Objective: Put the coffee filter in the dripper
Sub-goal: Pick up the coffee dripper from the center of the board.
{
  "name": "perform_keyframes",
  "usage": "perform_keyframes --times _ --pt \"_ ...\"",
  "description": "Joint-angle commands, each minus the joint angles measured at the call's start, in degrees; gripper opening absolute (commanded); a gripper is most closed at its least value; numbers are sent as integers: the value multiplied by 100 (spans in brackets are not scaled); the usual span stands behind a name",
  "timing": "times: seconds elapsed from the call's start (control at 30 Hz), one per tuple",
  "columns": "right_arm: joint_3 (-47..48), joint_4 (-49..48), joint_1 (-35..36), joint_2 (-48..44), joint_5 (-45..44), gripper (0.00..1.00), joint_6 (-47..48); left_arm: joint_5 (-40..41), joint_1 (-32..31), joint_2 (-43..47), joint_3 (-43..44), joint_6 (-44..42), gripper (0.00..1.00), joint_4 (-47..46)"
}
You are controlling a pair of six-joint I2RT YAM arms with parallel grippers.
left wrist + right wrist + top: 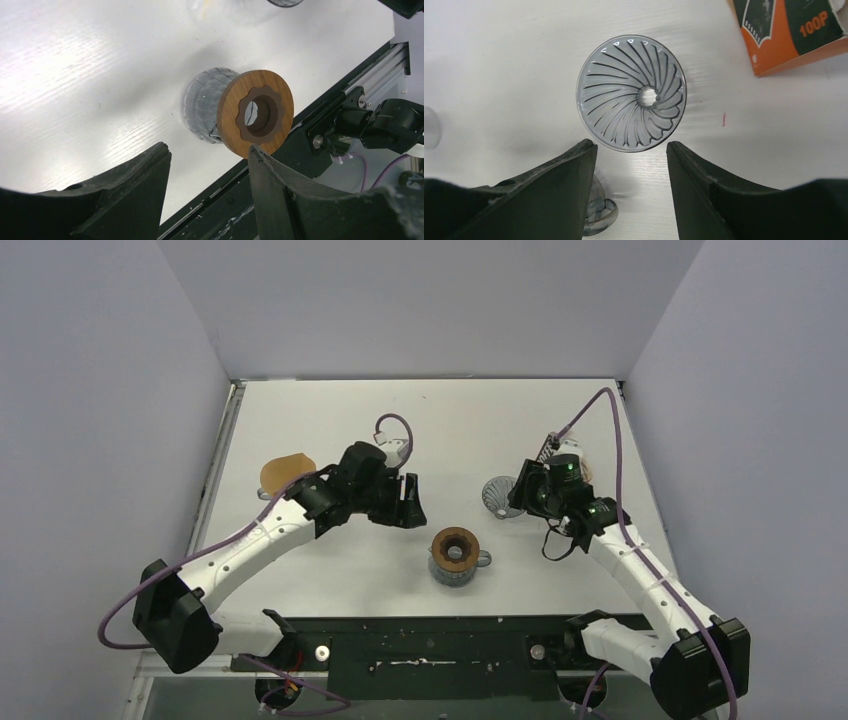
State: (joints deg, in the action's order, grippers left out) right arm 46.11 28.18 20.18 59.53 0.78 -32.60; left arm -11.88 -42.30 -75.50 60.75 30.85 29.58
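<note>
Bright light is shining down on the white table (75,75), making glare streaks. The dripper (631,92) is looking sharp, and so are the right gripper's fingertips.

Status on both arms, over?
Left tool open, empty, facing wood-ringed glass piece. Right tool open above dripper; dripper empty. White filter not in view.

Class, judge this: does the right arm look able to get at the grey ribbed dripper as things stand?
Probably yes: its open hand hangs right above the dripper, nothing between them.
</note>
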Motion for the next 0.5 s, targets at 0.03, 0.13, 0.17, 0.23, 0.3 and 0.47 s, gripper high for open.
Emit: perform_keyframes --times 0.03,0.13,0.17,0.23,0.3,0.47 --pt "-15 -241 -300 191 -153 55 17 212 196 364 507 -491 57 227" --pt "-167 -397 -491 303 132 55 -118 384 275 449 660 -686 58 389" --pt "-221 -451 -569 331 218 55 -176 416 302 475 693 -755 58 420" --pt "-336 -574 -722 376 403 55 -304 470 381 540 741 -856 59 466" --pt "-457 -701 -872 405 546 55 -458 476 472 628 762 -937 59 447" --pt "-740 -1034 -1189 542 948 51 -840 443 704 818 760 -1084 60 411"
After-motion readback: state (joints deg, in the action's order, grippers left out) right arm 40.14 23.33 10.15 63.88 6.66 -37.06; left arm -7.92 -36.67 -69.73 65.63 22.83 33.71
